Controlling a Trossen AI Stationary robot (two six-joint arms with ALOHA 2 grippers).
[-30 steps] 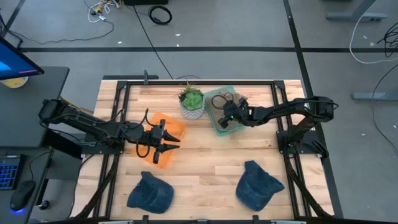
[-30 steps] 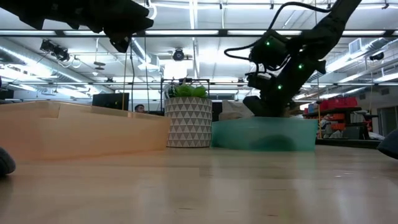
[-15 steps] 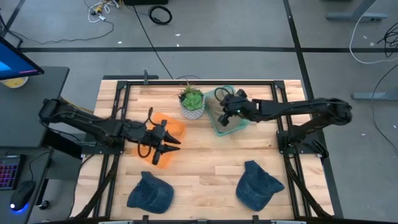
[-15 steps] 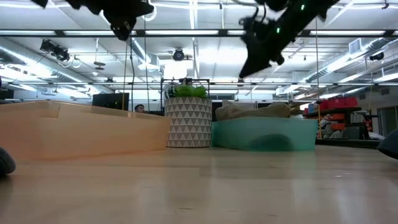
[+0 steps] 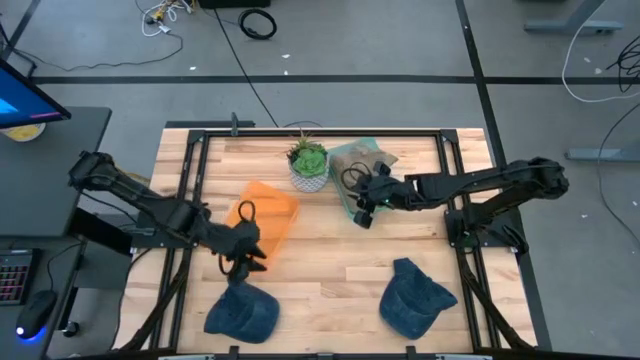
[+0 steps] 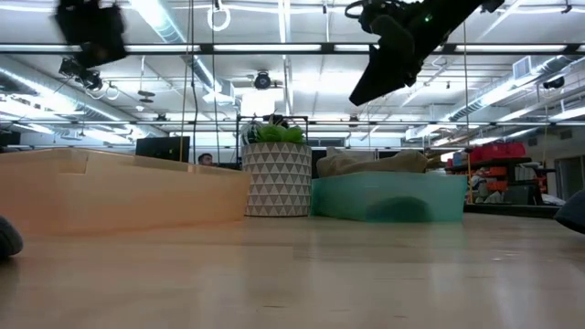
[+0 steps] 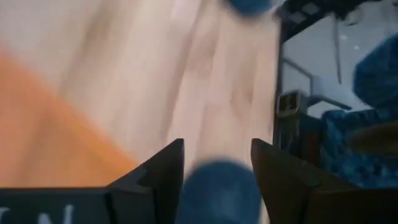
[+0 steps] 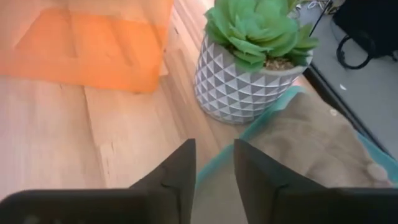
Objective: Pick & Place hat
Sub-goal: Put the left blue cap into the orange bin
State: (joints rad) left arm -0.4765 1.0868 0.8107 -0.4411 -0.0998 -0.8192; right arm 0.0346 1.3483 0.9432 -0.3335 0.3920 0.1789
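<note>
A tan hat (image 5: 364, 160) lies in the teal bin (image 5: 352, 208) at the far right of centre; in the low view it (image 6: 370, 163) shows above the bin's rim. My right gripper (image 5: 361, 214) hangs open over the bin's near left corner, holding nothing (image 8: 214, 155). Two blue hats lie near the front edge, one on the left (image 5: 241, 312) and one on the right (image 5: 415, 298). My left gripper (image 5: 246, 264) stands open just above the far side of the left blue hat (image 7: 219, 193), which shows between its fingers, apparently apart from them.
An orange bin (image 5: 266, 216) lies left of centre, beside my left arm. A potted succulent (image 5: 308, 165) in a white patterned pot stands between the orange bin and the teal bin. Bare wood lies between the two blue hats.
My right gripper has risen out of the teal bin and drawn toward the table's near edge, leaving the tan hat lying in the bin. My left gripper has left the orange bin and swung toward the near edge, ending over the left blue hat.
</note>
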